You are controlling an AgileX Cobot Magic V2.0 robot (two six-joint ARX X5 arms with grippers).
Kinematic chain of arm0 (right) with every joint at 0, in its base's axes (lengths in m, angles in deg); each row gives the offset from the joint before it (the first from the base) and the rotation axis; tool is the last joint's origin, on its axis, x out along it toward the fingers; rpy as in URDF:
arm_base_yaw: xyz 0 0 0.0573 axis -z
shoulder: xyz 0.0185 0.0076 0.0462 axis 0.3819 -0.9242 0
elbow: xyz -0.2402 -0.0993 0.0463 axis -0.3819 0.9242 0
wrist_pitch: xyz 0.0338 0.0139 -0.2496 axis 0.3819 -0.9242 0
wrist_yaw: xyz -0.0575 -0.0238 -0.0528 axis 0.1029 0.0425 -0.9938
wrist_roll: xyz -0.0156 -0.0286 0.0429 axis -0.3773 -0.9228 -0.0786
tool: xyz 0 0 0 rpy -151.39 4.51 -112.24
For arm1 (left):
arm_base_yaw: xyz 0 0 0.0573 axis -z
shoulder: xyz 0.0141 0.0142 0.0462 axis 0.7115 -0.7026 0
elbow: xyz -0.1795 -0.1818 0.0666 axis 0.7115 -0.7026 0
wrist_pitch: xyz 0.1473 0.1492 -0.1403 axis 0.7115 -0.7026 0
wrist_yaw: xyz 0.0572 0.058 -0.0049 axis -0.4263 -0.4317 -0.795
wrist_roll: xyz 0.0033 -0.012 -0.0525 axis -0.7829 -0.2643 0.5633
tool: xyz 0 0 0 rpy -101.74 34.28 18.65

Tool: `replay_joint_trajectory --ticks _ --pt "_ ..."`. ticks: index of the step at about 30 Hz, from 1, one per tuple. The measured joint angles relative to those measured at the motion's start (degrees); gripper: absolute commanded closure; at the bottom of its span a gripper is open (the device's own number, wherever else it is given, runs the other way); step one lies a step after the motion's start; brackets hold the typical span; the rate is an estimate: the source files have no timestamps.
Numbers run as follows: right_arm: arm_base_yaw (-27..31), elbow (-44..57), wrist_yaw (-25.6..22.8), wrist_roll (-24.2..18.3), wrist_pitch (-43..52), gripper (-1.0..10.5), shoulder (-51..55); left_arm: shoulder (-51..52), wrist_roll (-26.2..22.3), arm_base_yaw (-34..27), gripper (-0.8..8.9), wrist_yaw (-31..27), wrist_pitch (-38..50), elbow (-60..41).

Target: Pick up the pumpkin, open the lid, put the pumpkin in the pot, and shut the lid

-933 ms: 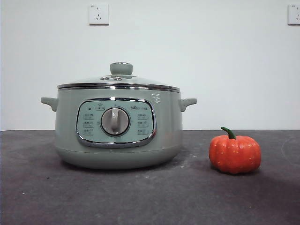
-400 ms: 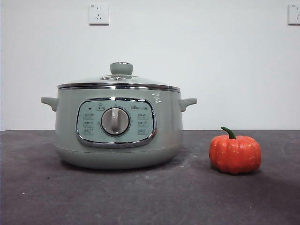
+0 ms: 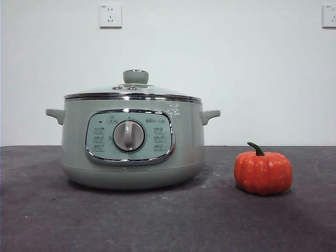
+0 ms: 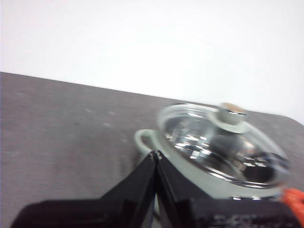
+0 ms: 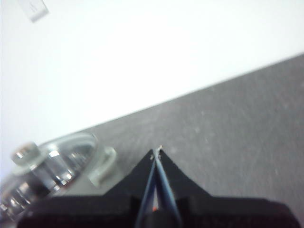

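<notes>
The sage-green pot (image 3: 132, 142) stands on the dark table left of centre, its lid (image 3: 132, 92) seated on top with the round knob (image 3: 136, 76) up. The orange pumpkin (image 3: 263, 171) with a green stem rests on the table to the pot's right, apart from it. Neither arm shows in the front view. My left gripper (image 4: 155, 154) is shut with nothing in it, held back from the pot (image 4: 190, 183) and its glass lid (image 4: 223, 145); a sliver of pumpkin (image 4: 295, 198) shows beyond. My right gripper (image 5: 156, 152) is shut and empty, with the lid (image 5: 45, 166) off to one side.
A white wall rises behind the table, with a socket (image 3: 110, 16) above the pot and another (image 3: 329, 16) at the far right. Bare dark tabletop (image 3: 157, 220) spreads in front of the pot and pumpkin.
</notes>
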Motion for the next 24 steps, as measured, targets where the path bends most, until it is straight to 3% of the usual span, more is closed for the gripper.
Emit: replay_joint_trajectory --ticks 6,13,18,22,23,24 --pt "-0.02 -15.63 6.21 -4.04 -11.3 9.6 -12.55 -11.26 -2.34 0.0 8.21 8.31 -4.87 12.0" --pt "-0.17 -36.26 17.51 -16.61 -33.0 9.6 -28.65 -22.32 -11.41 1.25 8.21 17.55 -16.28 25.18" --pt "-2.47 -44.7 18.23 -23.8 -43.91 9.6 -35.58 -25.75 -17.03 4.02 8.22 19.5 -24.3 30.4" --pt "-4.31 -46.07 18.23 -26.73 -46.8 9.5 -36.89 -26.1 -19.21 5.97 8.07 19.5 -26.18 31.74" --pt "-4.55 -46.07 18.25 -27.12 -46.93 9.3 -36.89 -26.1 -19.41 6.16 7.72 19.5 -26.25 31.87" --pt "-4.79 -46.07 18.23 -27.52 -46.86 8.4 -36.89 -26.1 -19.61 6.43 5.87 19.45 -26.25 31.95"
